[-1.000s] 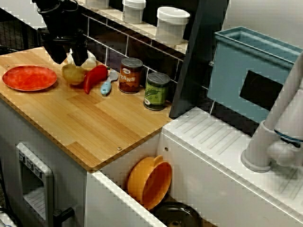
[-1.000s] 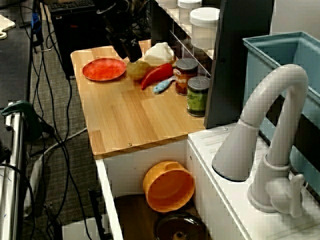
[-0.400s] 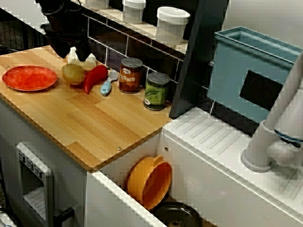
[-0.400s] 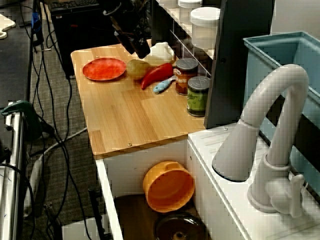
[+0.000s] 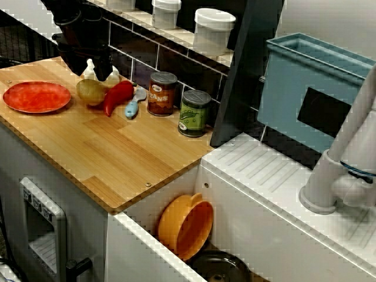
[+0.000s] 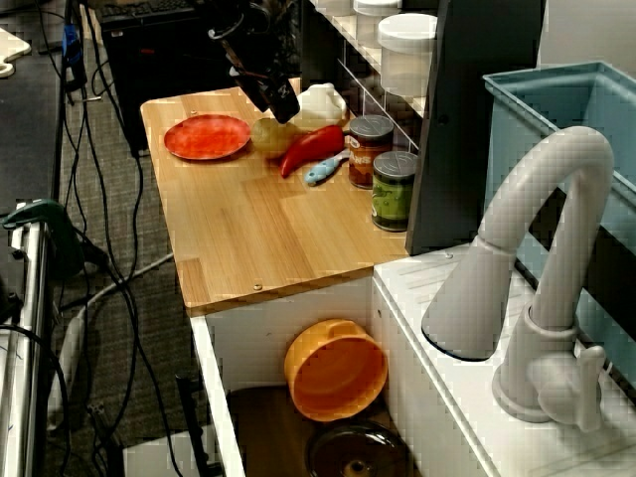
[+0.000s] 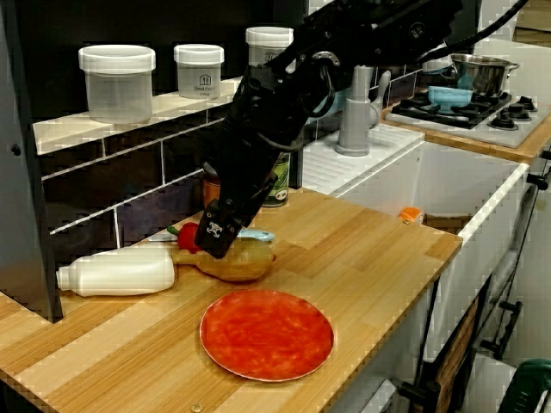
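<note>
My black gripper [image 5: 89, 70] hangs just above and behind a yellow-brown squash [image 5: 91, 91] on the wooden counter [image 5: 117, 153]. Its fingers stand apart with nothing between them. In the view from the counter's end the gripper [image 7: 215, 238] overlaps the squash [image 7: 234, 261], touching or nearly so. A white bottle [image 7: 116, 271] lies on its side by the wall, right behind the gripper. A red pepper [image 5: 119, 94] lies against the squash's right side. A red plate [image 5: 36, 97] sits left of the squash. In the view from the sink end the gripper [image 6: 277, 102] covers part of the squash [image 6: 264, 134].
A blue spoon [image 5: 132, 107], an orange can [image 5: 162, 93] and a green can [image 5: 194, 113] line the tiled wall. Jars [image 5: 213, 30] stand on the ledge above. An orange bowl [image 5: 187, 226] lies in the sink beside the white drainboard [image 5: 276, 194] and tap [image 6: 527, 258].
The gripper has drifted from the squash's plate side back toward the wall and the bottle. The squash, pepper and plate have stayed put.
</note>
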